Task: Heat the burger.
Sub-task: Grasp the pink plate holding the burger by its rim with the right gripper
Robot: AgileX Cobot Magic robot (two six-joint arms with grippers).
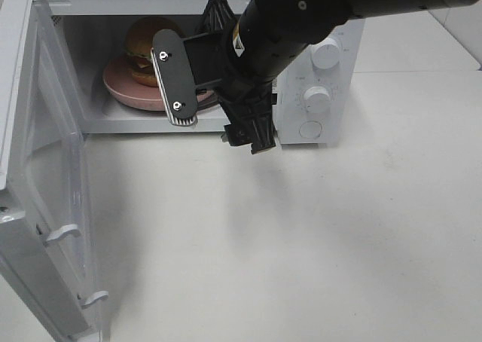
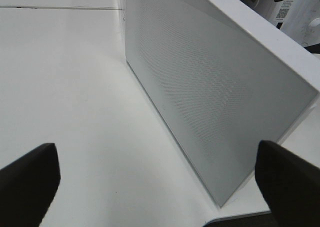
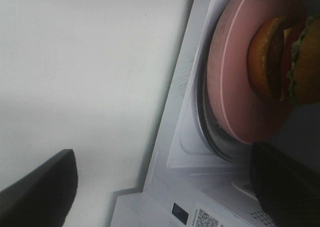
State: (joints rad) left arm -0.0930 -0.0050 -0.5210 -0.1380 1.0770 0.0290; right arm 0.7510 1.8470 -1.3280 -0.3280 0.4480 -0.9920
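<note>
Burger (image 1: 149,47) sits plated inside microwave (image 1: 324,86); right pincer (image 1: 207,101) released, should back straight out so left pincer (image 2: 155,187), released too, swings door (image 1: 53,206) shut.

White microwave (image 1: 320,93) on a white table (image 1: 316,244), door (image 1: 45,184) swung wide open, burger (image 1: 147,48) on a pink plate (image 1: 124,86) inside, black right gripper (image 1: 215,105) at the opening, jaws spread, holding nothing

We see a plain white worktop (image 1: 316,244); directly on it stands a white microwave (image 1: 320,93), its door (image 1: 45,206) swung wide open
</note>
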